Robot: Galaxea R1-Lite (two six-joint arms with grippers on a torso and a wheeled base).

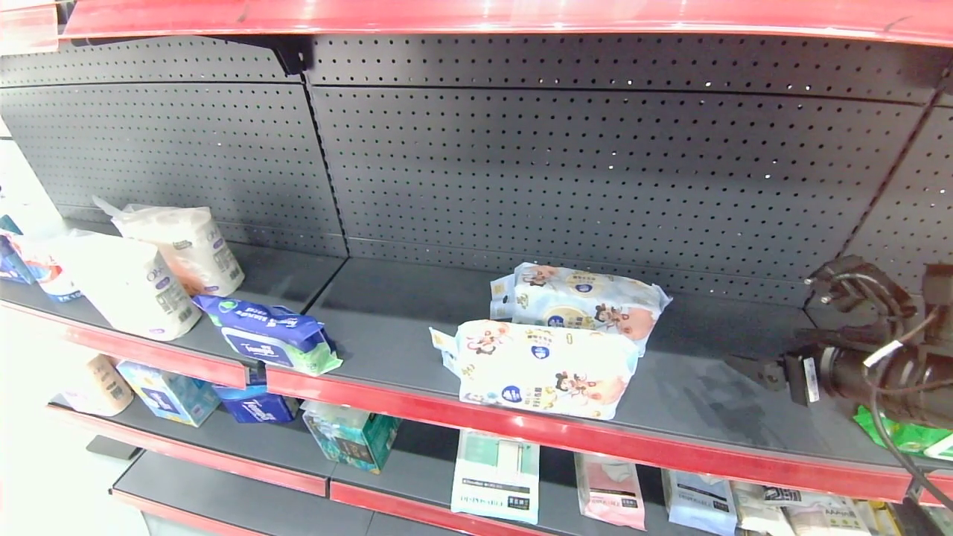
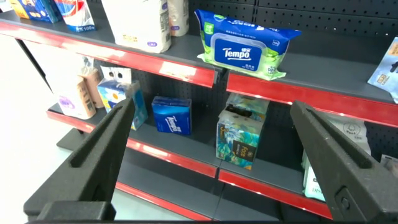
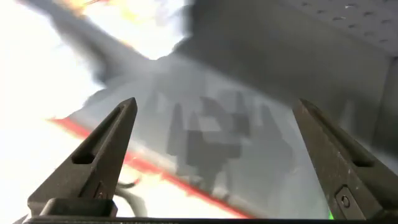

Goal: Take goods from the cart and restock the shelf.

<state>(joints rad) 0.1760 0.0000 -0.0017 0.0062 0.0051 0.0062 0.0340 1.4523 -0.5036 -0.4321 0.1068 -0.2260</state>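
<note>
Here's the dark grey metal shelf [image 1: 692, 394]: a matte board with a glossy red edge strip, backed by a perforated black back panel [image 1: 595, 164]. Near the middle lie two soft, pillowy plastic packs in pastel colours. The front cartoon-printed wipes pack [image 1: 543, 368] lies flat right at the red lip, and the rear cartoon-printed wipes pack [image 1: 581, 301] is just behind it. Further left, by the seam between boards, there's a crinkly blue-and-green wipes pack [image 2: 245, 43] with a white oval label on its face. Beyond that are two rounded white film bags [image 1: 134, 286] carrying small printed labels too fine to make out. Over at the shelf's right end, the black right end effector [image 1: 748, 368] hovers low above the bare board. Its own wrist view shows the two tapered fingers spread wide with nothing between them, just grey board and the red strip below. A bright green pack [image 1: 893, 435] lies beneath that arm. The left wrist view adds the tier underneath: a teal floral carton [image 2: 242, 134] and a blue carton [image 2: 172, 115] standing on the lower board. The left end effector [image 2: 212, 106] faces them with its matte black fingers wide apart and empty.
</note>
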